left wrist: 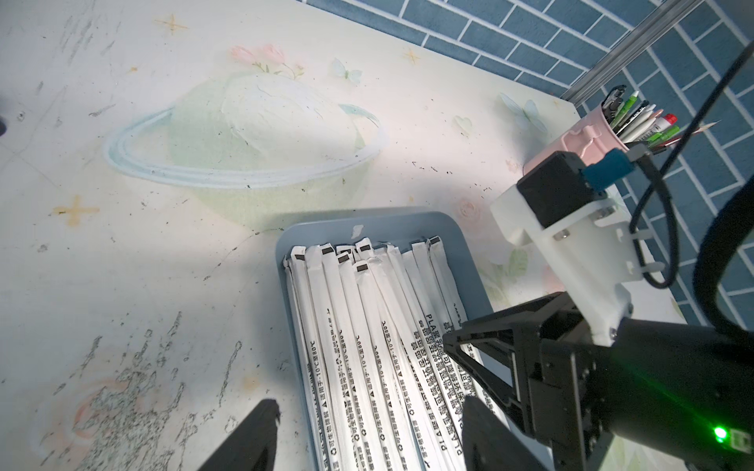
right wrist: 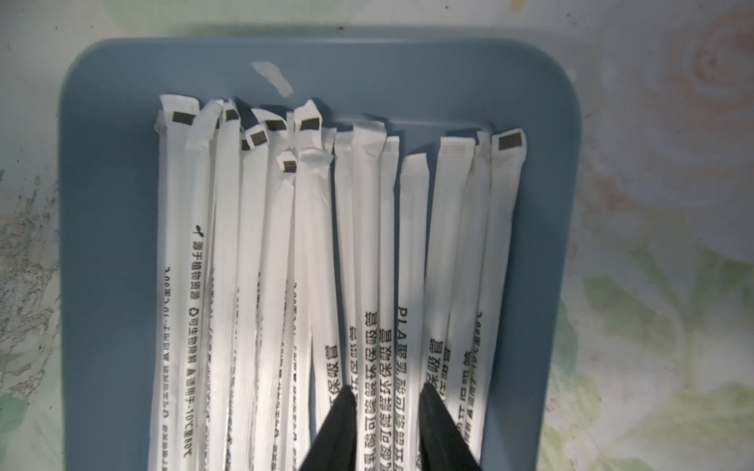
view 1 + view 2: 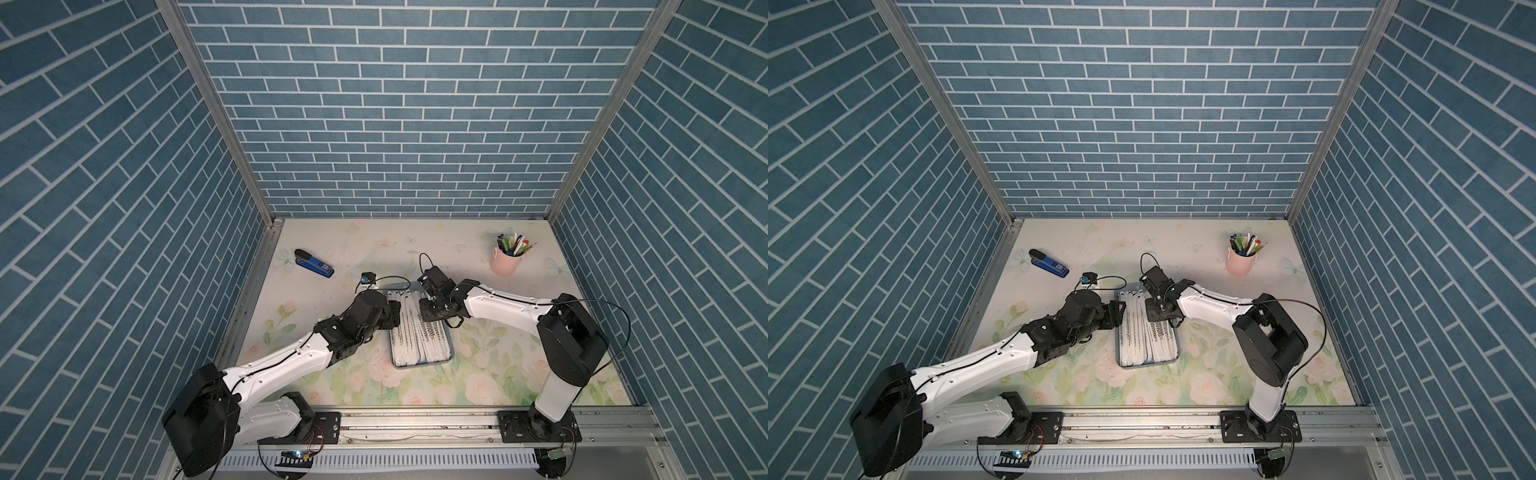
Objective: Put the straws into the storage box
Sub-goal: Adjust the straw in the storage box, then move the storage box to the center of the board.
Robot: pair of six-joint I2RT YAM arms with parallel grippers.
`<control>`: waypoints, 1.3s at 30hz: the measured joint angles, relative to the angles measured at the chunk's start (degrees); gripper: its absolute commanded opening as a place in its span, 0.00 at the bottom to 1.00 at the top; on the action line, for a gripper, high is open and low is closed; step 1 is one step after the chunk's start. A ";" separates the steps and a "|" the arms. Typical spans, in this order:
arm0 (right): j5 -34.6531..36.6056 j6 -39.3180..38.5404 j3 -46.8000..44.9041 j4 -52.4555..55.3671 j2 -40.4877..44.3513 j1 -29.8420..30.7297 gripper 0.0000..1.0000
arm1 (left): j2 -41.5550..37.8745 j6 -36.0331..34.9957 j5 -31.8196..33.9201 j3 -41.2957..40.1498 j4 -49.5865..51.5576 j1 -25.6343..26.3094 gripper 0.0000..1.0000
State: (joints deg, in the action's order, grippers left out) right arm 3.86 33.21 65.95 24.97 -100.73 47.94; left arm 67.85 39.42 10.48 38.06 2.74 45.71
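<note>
The storage box (image 3: 451,347) (image 3: 1178,347), a shallow blue-grey tray, lies mid-table between both arms. Several straws (image 3: 415,338) (image 3: 1144,338) in white printed wrappers lie lengthwise side by side inside it. In the left wrist view my left gripper (image 1: 371,432) stands wide open, one finger over the table beside the storage box (image 1: 367,220) and one over the straws (image 1: 359,326). My right gripper (image 2: 385,395) hovers low over the straws (image 2: 265,265) near one side of the storage box (image 2: 114,244). Its jaws are slightly apart and straddle about three straws that lie flat.
A blue-and-black stapler (image 3: 313,262) lies at the back left. At the back right stands a pink cup of pens (image 3: 506,259) (image 1: 579,142). A small white paper scrap (image 2: 272,77) sits on the tray floor beyond the straw ends. The two grippers (image 3: 409,313) are close together.
</note>
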 measured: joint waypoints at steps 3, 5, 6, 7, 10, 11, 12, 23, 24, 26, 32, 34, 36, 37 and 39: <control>0.04 0.00 0.11 0.52 0.70 -0.11 0.23 | 0.00 -0.02 0.09 0.00 0.02 0.00 0.74; 0.02 -0.02 0.11 1.20 1.95 -0.70 0.18 | 0.00 -0.20 0.52 0.00 0.15 0.00 0.74; -0.02 -0.04 0.02 1.62 3.15 -1.18 0.17 | 0.00 -0.33 0.85 0.00 0.28 -0.02 0.74; -0.04 -0.11 -0.24 1.68 4.37 -1.77 0.15 | 0.00 -0.48 1.09 0.00 0.44 -0.07 0.74; -0.02 -0.79 -2.49 2.10 10.27 -5.66 0.15 | 0.15 -0.98 1.53 0.00 0.81 -0.28 0.74; -0.04 -1.20 -3.30 2.08 11.61 -6.75 0.15 | 0.35 -1.09 1.53 0.02 0.90 -0.39 0.74; -0.02 -1.81 -4.44 2.08 12.92 -8.04 0.15 | 0.74 -1.22 1.51 0.02 0.96 -0.52 0.74; -1.09 -5.31 -10.78 -0.37 7.26 -9.25 0.22 | 5.95 -1.68 0.85 5.07 2.82 -0.81 0.74; -1.40 -5.53 -10.78 -1.03 6.95 -9.22 0.23 | 6.23 -1.68 0.79 5.44 2.86 -0.81 0.74; -2.10 -5.86 -10.78 -2.03 6.75 -9.09 0.25 | 6.71 -1.68 0.59 5.90 2.99 -0.81 0.74; -4.37 -6.25 -10.75 -4.61 6.05 -8.50 0.29 | 8.33 -1.62 -0.02 6.36 3.13 -0.81 0.73; -5.14 -6.25 -10.71 -5.16 5.40 -8.17 0.30 | 8.72 -1.57 -0.17 6.64 3.28 -0.81 0.73; -5.62 -6.19 -10.56 -5.44 4.72 -7.45 0.32 | 8.76 -1.62 -0.22 6.73 3.48 -0.81 0.73; -5.68 -6.19 -10.45 -5.51 4.50 -7.13 0.32 | 8.76 -1.62 -0.22 6.75 3.54 -0.81 0.73; -5.68 -6.08 -10.29 -5.77 4.09 -6.49 0.34 | 8.76 -1.66 -0.20 6.82 3.78 -0.81 0.73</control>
State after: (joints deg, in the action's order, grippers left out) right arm -1.83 27.14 55.66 19.20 -96.64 41.45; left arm 76.62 37.76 10.28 44.88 6.52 44.91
